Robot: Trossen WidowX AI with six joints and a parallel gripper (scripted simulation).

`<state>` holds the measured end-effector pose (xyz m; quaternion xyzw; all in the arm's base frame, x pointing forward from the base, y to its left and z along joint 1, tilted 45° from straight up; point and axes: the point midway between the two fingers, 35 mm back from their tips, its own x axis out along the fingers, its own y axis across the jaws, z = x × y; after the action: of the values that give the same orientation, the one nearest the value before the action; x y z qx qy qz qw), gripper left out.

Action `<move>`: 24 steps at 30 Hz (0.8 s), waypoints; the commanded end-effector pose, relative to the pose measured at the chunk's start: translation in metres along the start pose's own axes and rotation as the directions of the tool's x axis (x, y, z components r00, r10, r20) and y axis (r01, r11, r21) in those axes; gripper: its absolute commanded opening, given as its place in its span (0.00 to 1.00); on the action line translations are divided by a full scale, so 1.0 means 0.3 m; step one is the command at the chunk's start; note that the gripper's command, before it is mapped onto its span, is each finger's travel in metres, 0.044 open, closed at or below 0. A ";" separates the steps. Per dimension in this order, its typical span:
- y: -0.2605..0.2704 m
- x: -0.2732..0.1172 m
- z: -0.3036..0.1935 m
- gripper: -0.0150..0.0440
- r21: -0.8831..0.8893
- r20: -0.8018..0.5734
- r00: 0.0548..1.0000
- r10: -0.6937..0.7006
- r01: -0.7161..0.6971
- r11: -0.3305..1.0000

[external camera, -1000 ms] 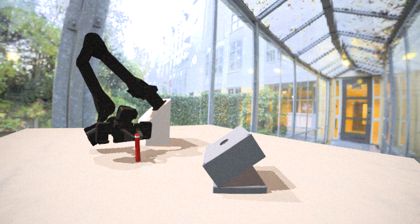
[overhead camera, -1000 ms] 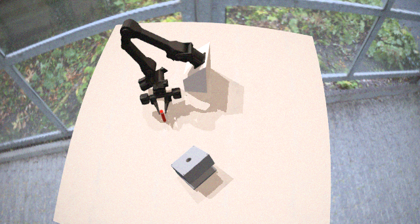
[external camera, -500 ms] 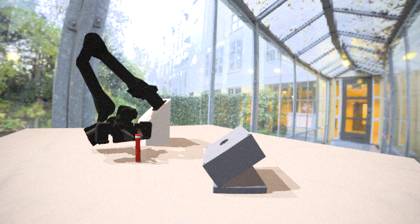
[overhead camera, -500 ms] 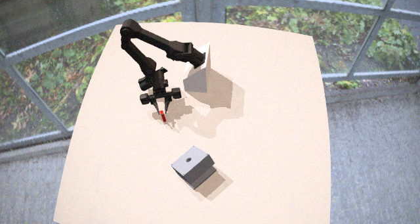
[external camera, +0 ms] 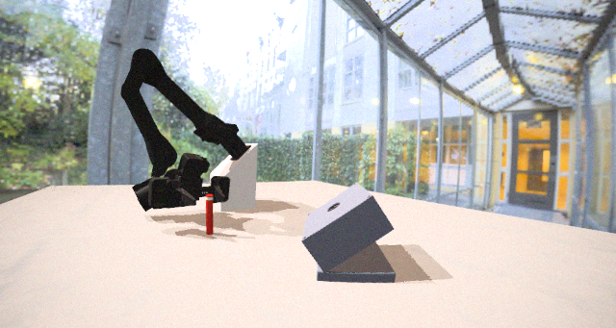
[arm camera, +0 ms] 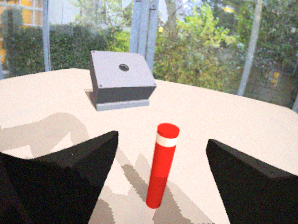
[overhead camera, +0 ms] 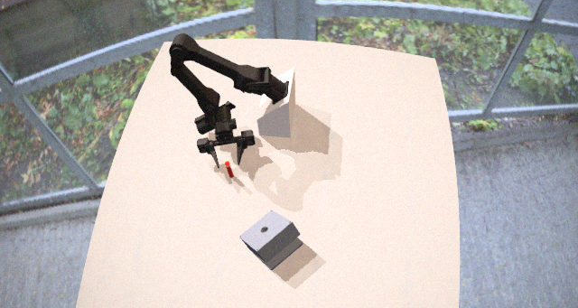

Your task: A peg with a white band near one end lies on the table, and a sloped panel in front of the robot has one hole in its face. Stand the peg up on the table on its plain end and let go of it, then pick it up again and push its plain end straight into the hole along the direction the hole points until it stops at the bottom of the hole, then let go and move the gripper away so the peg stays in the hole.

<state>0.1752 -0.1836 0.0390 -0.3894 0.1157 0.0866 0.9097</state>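
The red peg [overhead camera: 229, 170] [external camera: 209, 218] [arm camera: 161, 167] stands upright on the table, its white band near the top and its plain end down. My gripper [overhead camera: 228, 165] [arm camera: 164, 141] is open, with its fingers wide apart on either side of the peg and a gap on both sides; in the exterior view the fingers are hard to make out. The sloped grey panel [overhead camera: 275, 232] [external camera: 344, 222] [arm camera: 117, 77] has one dark hole [overhead camera: 265, 229] [external camera: 333, 207] [arm camera: 123, 67] in its tilted face, and nothing is in the hole.
The arm's white wedge-shaped base stand [overhead camera: 275, 122] [external camera: 245, 184] is at the back of the table [overhead camera: 384, 186] [external camera: 144, 280] [arm camera: 200, 107]. The panel rests on a flat grey foot [external camera: 356, 276] [arm camera: 122, 105], apart from the peg. Shadows of the arm lie around the peg.
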 end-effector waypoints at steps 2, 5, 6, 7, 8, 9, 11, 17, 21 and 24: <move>0.000 0.000 0.000 0.96 0.000 0.000 1.000 0.000 0.000 1.000; 0.000 0.000 0.000 1.00 0.000 0.000 1.000 0.000 0.000 1.000; 0.000 0.000 0.000 1.00 0.000 0.000 1.000 0.000 0.000 1.000; 0.000 0.000 0.000 1.00 0.000 0.000 1.000 0.000 0.000 1.000; 0.000 0.000 0.000 1.00 0.000 0.000 1.000 0.000 0.000 1.000; -0.002 0.000 0.004 1.00 0.000 0.000 1.000 0.001 -0.001 1.000; -0.018 0.000 0.033 1.00 -0.001 -0.002 1.000 0.007 -0.007 1.000; -0.065 -0.002 0.170 1.00 -0.004 -0.011 1.000 0.026 -0.026 1.000; -0.078 -0.008 0.262 1.00 -0.006 -0.014 0.999 0.029 -0.029 1.000; -0.077 -0.014 0.330 1.00 -0.007 -0.015 1.000 0.027 -0.028 1.000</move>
<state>0.1908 -0.1404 0.1137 -0.3948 0.1245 0.0976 0.9050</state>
